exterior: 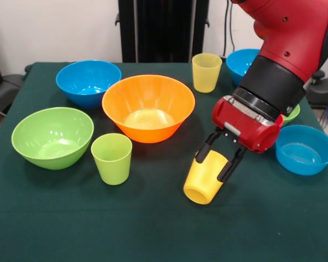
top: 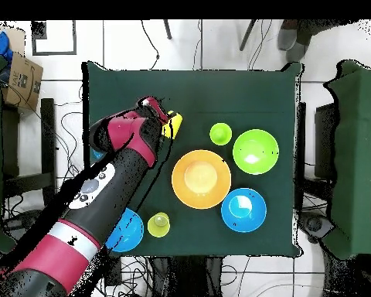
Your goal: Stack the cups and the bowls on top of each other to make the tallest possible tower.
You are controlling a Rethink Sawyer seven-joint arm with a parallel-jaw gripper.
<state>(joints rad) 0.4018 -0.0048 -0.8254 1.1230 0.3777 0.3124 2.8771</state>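
claw: the claw (exterior: 218,164) is reaching down from the upper right of the front view, its two black fingers (exterior: 204,150) opening around the bright yellow cup (exterior: 206,177), one on each side of its upper body.
grip state: it is releasing the cup, pads still beside the cup's walls; the gap is only as wide as the cup.
cup in the claw: the cup is tipped, base toward the near left, mouth toward the far right between the fingers; whether its rim is touching the table (exterior: 153,234) i cannot tell.
step in hand: by my reading it is letting go of this cup.
doing it well: keep the squeeze steady because the tapered wall may slip, lift clear of the table before travelling, level the cup over its target, then lower straight down.
nearest neighbours: the orange bowl (exterior: 148,107) is sitting just left and farther back; the lime green cup (exterior: 111,158) is standing upright left of the cup in the claw.
farther out: the large lime green bowl (exterior: 52,136) is at the left, a blue bowl (exterior: 88,82) behind it, the paler yellow cup (exterior: 206,71) at the far middle, another blue bowl (exterior: 242,63) partly behind the arm, a shallow blue bowl (exterior: 305,149) at the right.
progress: nothing is stacked yet, so no tower is showing.
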